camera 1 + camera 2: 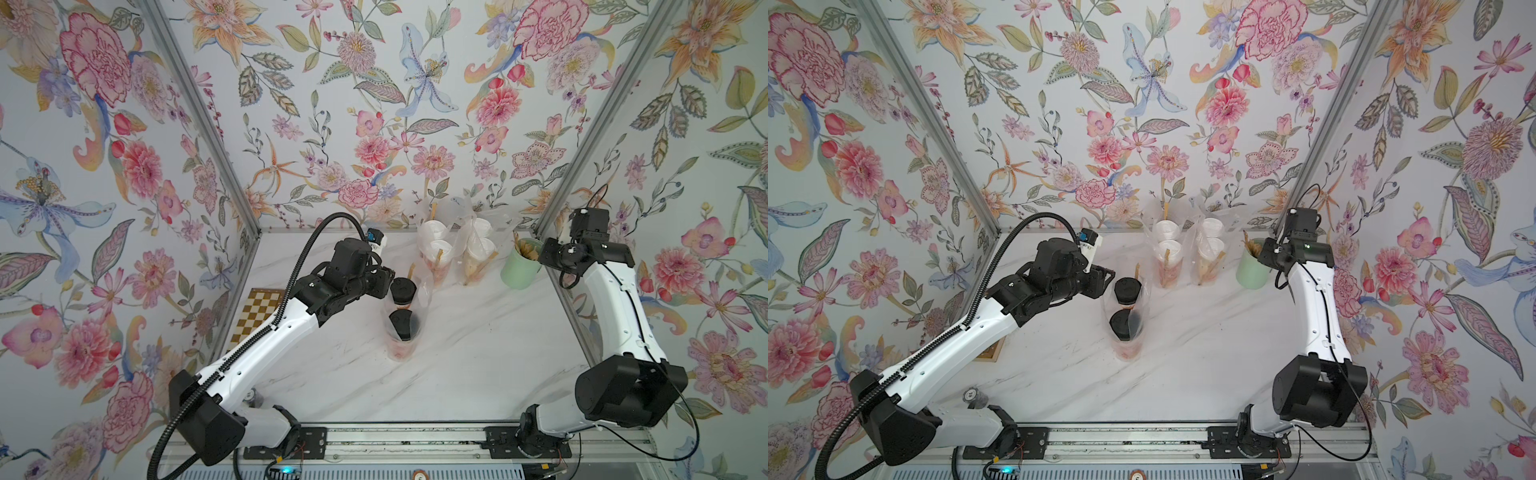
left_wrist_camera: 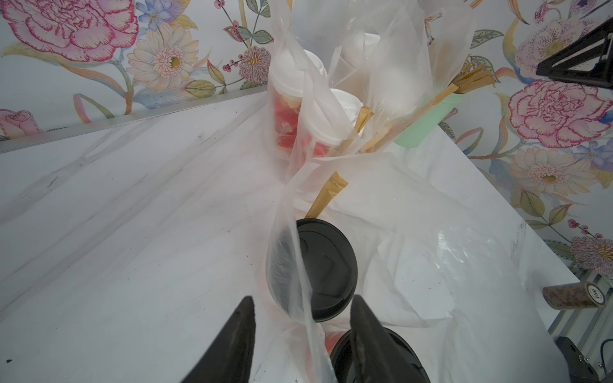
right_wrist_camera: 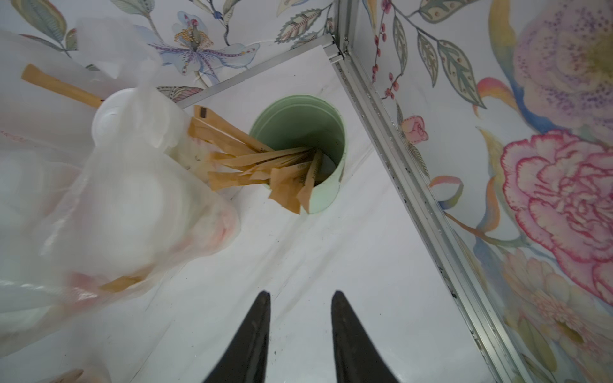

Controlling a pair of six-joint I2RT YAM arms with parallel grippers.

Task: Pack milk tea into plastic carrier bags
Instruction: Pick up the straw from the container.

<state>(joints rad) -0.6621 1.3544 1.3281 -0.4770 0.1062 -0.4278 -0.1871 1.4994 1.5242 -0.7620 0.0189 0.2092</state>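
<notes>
**Last pair bagged, both grippers loose**

My left gripper [image 2: 302, 298] stands half-spread astride the near bag [image 1: 426, 289]. Its film runs between the jaws but is not pinched; I judge this steadies the bag's mouth. The two black-lidded cups [image 1: 402, 324] stand inside it, mid-table [image 1: 478, 353]. The four white-lidded cups [image 1: 434, 241] sit paired in two bags [image 1: 461, 245] by the back wall, clear of my reach. My right gripper [image 3: 300, 293] hangs narrowly parted and empty near the mint-green cup [image 3: 328, 195], probably positioned for one of its brown sticks [image 3: 262, 159].
</notes>
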